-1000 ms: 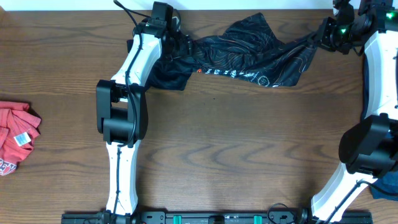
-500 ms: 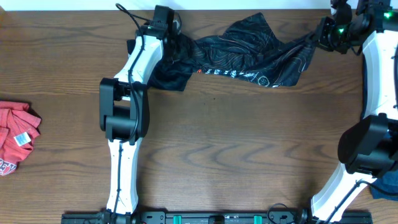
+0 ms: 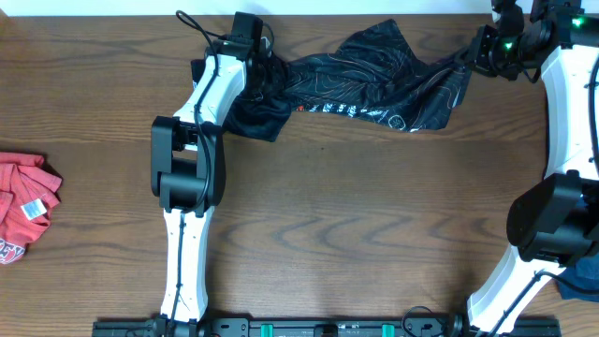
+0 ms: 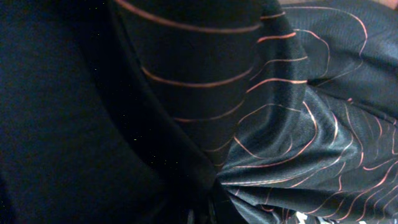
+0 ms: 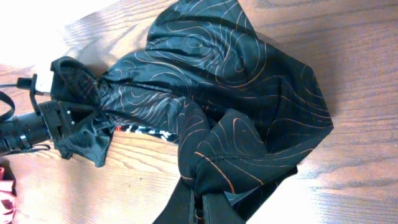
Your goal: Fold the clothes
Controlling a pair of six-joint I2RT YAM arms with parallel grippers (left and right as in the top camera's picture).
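Black jersey (image 3: 374, 80) | left claw (image 3: 265, 67) clamped on one end | right claw (image 3: 474, 54) clamped on other | blue cloth (image 3: 582, 279) shows overhead only

Rumpled black contour-lined jersey (image 3: 374, 77)

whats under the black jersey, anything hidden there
Only the wooden table shows around the black jersey. Its bunched cloth covers the wood beneath, so anything under it cannot be seen. The left claw has its tips buried in the fabric too.
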